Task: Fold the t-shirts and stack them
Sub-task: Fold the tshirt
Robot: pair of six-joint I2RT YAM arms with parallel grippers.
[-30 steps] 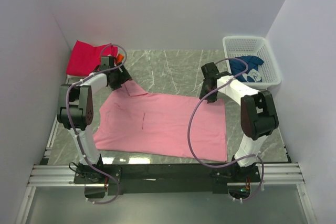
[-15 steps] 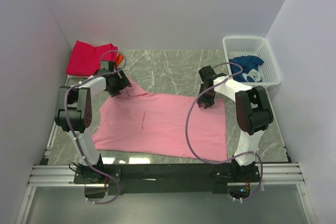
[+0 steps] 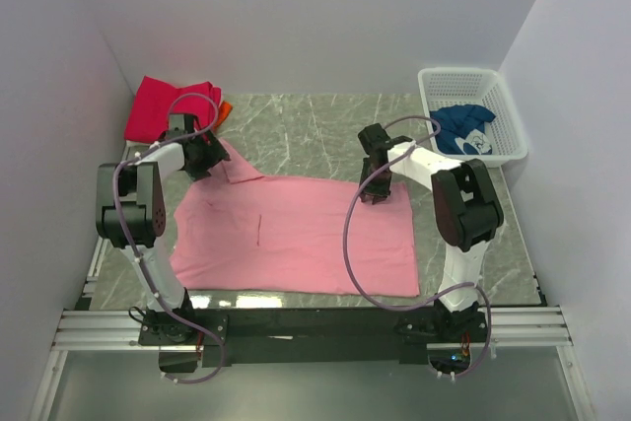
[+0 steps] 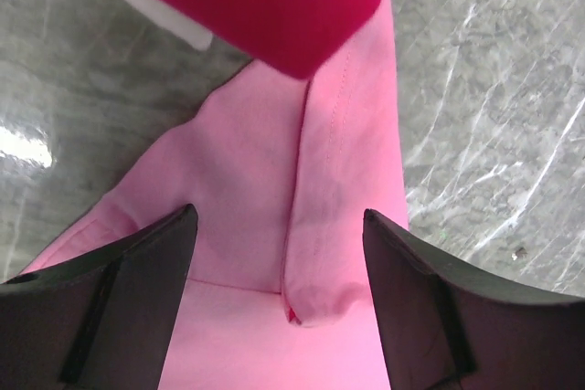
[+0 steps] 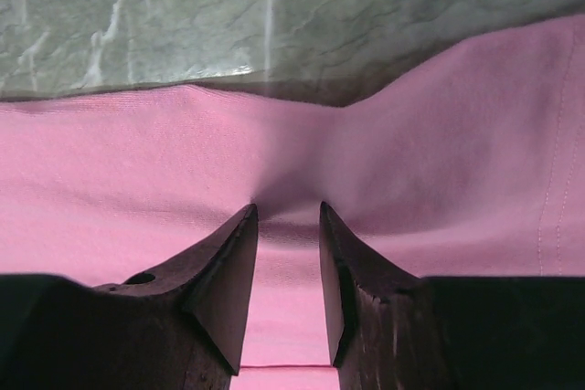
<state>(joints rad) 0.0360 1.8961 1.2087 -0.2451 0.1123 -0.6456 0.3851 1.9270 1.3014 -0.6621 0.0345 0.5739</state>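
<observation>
Print [image 3: 477, 142] on dark blue t-shirt [image 3: 455, 121]: too small to read.

- I saw the light pink tee [image 3: 296, 234] spread mostly flat mid-table, with its far-left sleeve creased and its far edge puckered at right.
- Magenta-red tee [image 3: 163, 105] lay folded in the far-left corner, orange tee [image 3: 226, 107] peeking out beside it.
- Dark blue white-print tee [image 3: 463, 128] sat crumpled in the basket [image 3: 456, 74].

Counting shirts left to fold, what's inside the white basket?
A dark blue t-shirt with white print lies crumpled in the white mesh basket. Anything beneath it is covered.
</observation>
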